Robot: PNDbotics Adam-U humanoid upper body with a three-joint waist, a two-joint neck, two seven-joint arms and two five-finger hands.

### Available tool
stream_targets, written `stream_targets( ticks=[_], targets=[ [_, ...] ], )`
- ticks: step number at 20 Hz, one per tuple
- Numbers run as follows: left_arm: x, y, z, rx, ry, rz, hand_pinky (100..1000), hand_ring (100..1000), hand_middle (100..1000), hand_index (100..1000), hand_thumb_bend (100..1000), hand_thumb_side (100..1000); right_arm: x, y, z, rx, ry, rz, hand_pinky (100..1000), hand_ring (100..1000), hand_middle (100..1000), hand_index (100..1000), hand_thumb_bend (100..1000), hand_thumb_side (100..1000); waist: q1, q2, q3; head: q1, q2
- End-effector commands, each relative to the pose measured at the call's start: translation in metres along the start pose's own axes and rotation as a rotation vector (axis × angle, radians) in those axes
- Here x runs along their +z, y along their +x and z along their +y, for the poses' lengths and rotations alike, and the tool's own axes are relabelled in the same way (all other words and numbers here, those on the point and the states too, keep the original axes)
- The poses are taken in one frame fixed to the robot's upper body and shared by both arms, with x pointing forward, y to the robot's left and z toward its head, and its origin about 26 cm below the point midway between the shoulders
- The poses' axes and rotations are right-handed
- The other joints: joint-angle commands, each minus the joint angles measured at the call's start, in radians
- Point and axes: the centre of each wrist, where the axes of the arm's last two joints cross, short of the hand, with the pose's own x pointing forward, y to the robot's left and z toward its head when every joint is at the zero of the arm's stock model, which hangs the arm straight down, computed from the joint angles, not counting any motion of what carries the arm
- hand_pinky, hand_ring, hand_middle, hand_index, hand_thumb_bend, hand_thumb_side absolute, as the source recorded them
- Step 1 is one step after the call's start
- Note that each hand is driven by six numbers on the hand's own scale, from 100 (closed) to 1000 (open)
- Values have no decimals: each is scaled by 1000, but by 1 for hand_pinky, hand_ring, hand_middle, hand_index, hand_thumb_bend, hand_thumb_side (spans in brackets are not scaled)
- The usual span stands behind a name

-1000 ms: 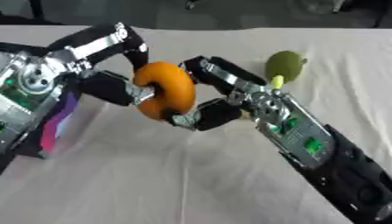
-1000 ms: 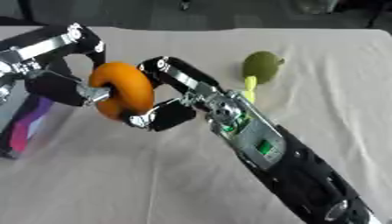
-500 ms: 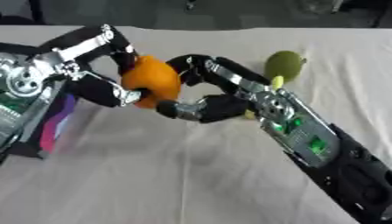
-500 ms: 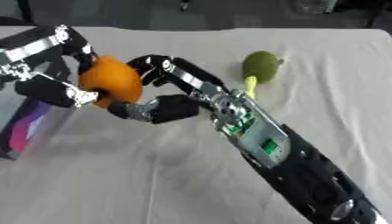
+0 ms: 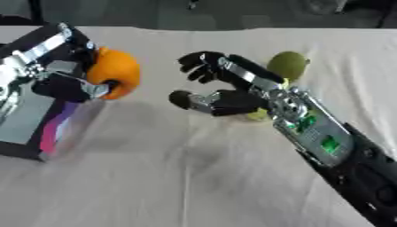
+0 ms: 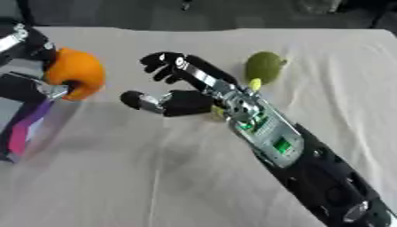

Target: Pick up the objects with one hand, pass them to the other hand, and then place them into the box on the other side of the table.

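Fingers of your left hand curl round the orange above the box at left, while your right hand hangs empty, spread apart, near the green fruit.

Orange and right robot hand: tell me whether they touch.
Apart. The left eye view shows bare cloth between the orange, held by the left robot hand, and the right robot hand.

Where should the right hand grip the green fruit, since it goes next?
Probably round the green fruit's wide rounded body, coming from above and the near side, where it lies free on the tablecloth. The right hand is open beside it, its arm covering the fruit's lower edge.
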Motion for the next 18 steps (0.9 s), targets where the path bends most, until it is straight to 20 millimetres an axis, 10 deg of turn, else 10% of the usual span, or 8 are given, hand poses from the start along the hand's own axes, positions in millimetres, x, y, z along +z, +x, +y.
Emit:
stream_targets(
  ticks=[1, 18],
  targets=[
    [13, -16, 29, -42, 112, 67, 691, 469, 303, 330, 350, 100, 4, 7, -12, 17, -33, -15, 830, 801, 796, 865, 539, 512, 4, -17, 1, 21, -9],
    [29, -113, 48, -100, 268, 417, 701, 508, 349, 380, 337, 100, 10, 14, -25, 36, -73, -21, 822, 791, 786, 855, 543, 484, -13, -15, -4, 148, -38]
  ],
)
